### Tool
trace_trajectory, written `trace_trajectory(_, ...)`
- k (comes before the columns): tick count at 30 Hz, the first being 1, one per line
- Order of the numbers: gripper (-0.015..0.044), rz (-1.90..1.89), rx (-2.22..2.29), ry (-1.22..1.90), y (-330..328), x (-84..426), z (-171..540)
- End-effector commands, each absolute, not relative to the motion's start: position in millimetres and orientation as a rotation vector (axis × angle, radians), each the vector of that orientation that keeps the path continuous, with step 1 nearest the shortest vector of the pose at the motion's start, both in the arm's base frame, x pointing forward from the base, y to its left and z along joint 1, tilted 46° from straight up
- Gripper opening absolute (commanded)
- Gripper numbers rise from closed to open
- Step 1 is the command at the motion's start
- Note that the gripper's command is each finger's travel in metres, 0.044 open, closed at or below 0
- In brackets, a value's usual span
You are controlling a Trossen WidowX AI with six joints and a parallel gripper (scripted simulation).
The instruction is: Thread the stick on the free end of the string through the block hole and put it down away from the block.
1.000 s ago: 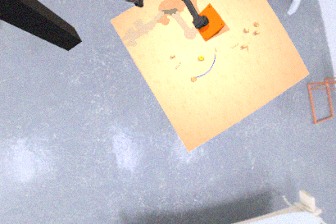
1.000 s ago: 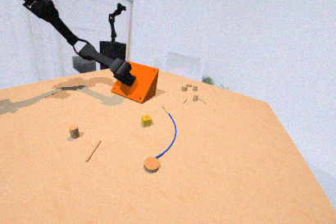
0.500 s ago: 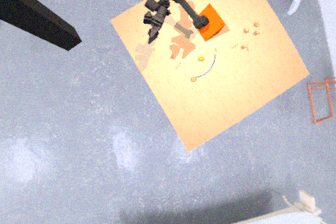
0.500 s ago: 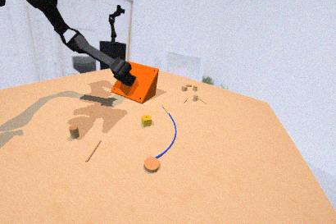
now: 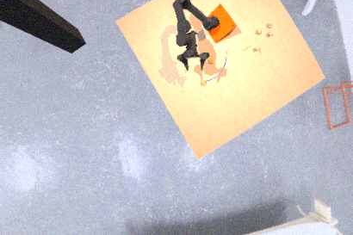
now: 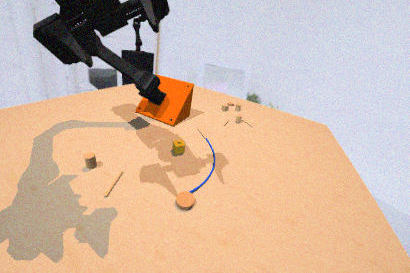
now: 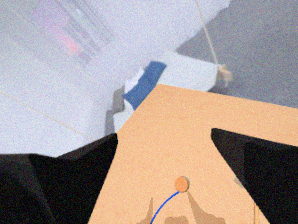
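Observation:
My gripper [image 5: 195, 70] [image 6: 124, 47] [image 7: 163, 135] is wide open and empty, well above the table. The small yellow block [image 5: 211, 61] [image 6: 178, 147] stands on the table; its hole is hard to make out. The round button [image 5: 203, 83] [image 6: 185, 200] [image 7: 182, 184] lies nearer the exterior camera. The blue string [image 6: 214, 162] [image 5: 225, 70] [image 7: 159, 207] curves from the button, around beside the block. The thin stick [image 6: 201, 133] [image 5: 226, 52] at its free end lies on the table, outside the block. The block and stick are out of the wrist view.
An orange wedge [image 5: 221, 23] [image 6: 175, 96] stands under the arm's base, behind the block. A loose stick [image 6: 114, 184] and a wooden cylinder [image 6: 90, 160] lie left of the button in the exterior view. Several small wooden pieces [image 5: 257, 49] [image 6: 238, 119] lie beyond the stick's side.

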State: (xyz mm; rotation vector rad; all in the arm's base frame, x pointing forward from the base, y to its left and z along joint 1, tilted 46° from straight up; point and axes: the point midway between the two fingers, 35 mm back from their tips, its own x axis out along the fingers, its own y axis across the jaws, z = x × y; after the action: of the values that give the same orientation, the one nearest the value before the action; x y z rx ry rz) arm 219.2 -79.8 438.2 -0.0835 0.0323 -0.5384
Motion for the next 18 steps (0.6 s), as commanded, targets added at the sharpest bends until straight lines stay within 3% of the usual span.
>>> trace_trajectory(1, 0.0440, -0.535, -0.215, 0.221, -81.6, 240.4, 398.6)
trace_trajectory(10, 0.0440, -0.413, -0.704, 0.892, -87.1, 269.0, 262.8)
trace_trajectory(18, 0.0440, -0.006, -1.257, 1.578, -92.9, 234.5, 155.5)
